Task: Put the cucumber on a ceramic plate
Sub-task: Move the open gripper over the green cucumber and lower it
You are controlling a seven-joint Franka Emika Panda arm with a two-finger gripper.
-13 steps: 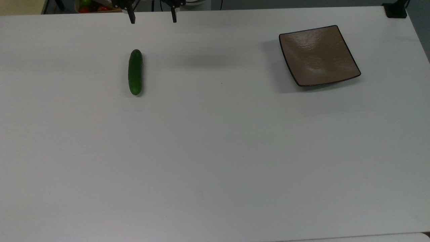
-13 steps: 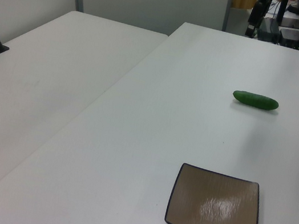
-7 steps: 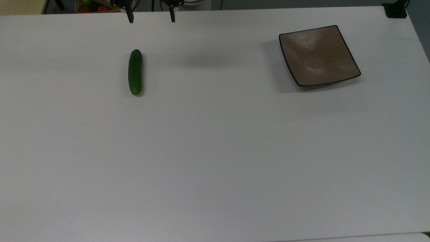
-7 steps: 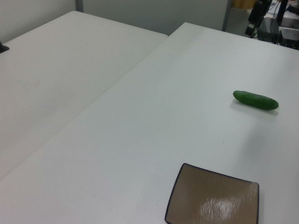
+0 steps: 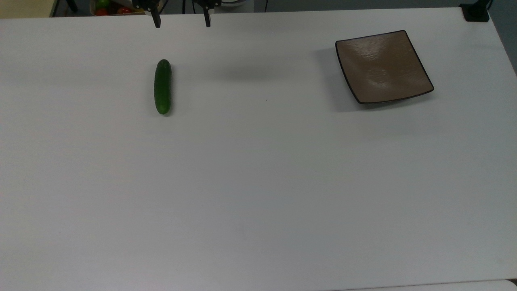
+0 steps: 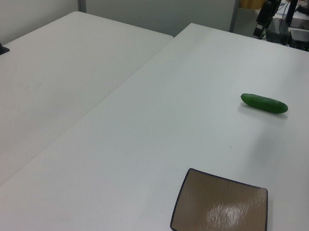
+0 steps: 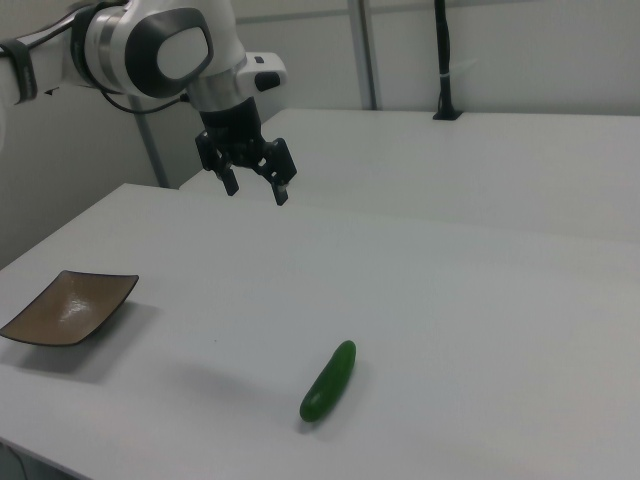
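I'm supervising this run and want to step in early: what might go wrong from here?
1. The small, smooth dark green cucumber lies round on the bare white table; a claw closing off-centre may roll it away.
2. The claw hangs open, high above the table, so a misjudged descent could hit the tabletop.
3. The square glossy brown ceramic plate has upturned corners; a low carry might clip its rim.

Top view: cucumber left, ceramic plate right, well apart.

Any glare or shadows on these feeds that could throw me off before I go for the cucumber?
Top view: glare on the plate, a soft shadow on the table right of the cucumber. Left view: a bright patch on the plate. Right view: the open claw hangs high.
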